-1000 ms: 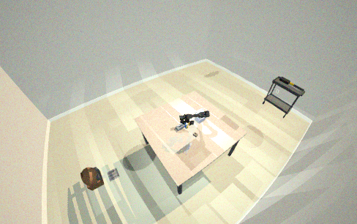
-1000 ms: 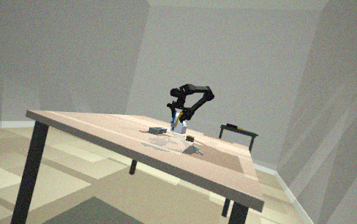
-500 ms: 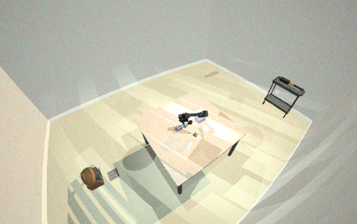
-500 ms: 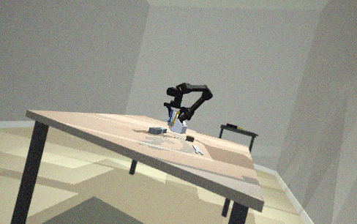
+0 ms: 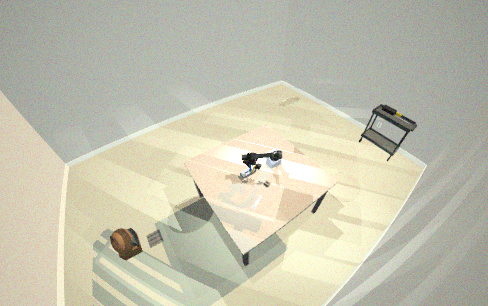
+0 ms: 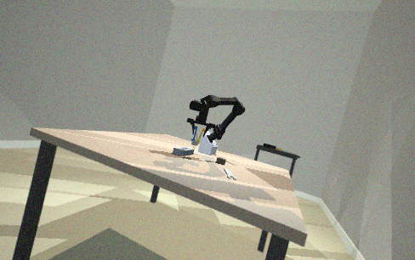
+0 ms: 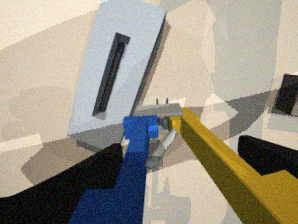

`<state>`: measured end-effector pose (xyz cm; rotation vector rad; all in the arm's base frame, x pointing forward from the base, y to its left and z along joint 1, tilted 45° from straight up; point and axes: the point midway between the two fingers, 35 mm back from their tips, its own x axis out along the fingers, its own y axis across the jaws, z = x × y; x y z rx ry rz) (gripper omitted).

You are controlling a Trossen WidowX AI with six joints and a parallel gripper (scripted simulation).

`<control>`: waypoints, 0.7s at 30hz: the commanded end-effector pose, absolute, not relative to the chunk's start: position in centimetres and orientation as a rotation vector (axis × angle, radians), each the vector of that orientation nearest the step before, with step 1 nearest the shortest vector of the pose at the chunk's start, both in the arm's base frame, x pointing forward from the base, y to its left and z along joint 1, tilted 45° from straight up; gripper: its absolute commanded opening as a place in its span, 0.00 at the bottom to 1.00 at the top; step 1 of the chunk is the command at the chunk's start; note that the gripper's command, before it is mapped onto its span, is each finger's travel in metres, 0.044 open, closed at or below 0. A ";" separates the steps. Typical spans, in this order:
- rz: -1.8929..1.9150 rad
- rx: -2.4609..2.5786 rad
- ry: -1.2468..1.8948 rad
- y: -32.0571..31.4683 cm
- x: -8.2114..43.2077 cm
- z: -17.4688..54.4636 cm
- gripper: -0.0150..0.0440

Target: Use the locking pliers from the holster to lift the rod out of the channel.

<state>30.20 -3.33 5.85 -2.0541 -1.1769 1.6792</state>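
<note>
"Where is the rod?" 
"I see a long, dark rod (image 7: 112,75) down in the thin slot of a blue-grey, box-shaped block (image 7: 145,30) (image 6: 183,151). The block sits on the pale wooden table (image 5: 235,220) (image 6: 106,141)."

"And your gripper?" 
"My black two-finger gripper (image 5: 254,167) (image 6: 201,124) (image 7: 180,147) is pretty wide, but not all the way. It has hold of the grey metal pliers with one blue handle and one yellow handle (image 6: 195,133) (image 7: 137,145), with a black finger on the outside of each handle."

"Are the handles squeezed?" 
"No, they are spread apart. They make a V, and the grey nose end is at the narrow part. The pliers hang up over the table, not around the rod."

"How close is the nose to the slot?" 
"In my wrist view it is beside one end of the block, off to the side of the slot. I can't tell how high up it is."

"What else is there?" 
"A little dark block with a hole (image 5: 266,184) (image 6: 220,161) (image 7: 287,94) is on the table, and a thin silver thing (image 5: 257,201) (image 6: 230,173) lies flat. A dark cart (image 5: 407,124) (image 6: 289,153) stands away from the table."
</note>
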 end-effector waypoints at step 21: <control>1.714 -1.898 -0.896 -6.4 30.5 3.0 0.79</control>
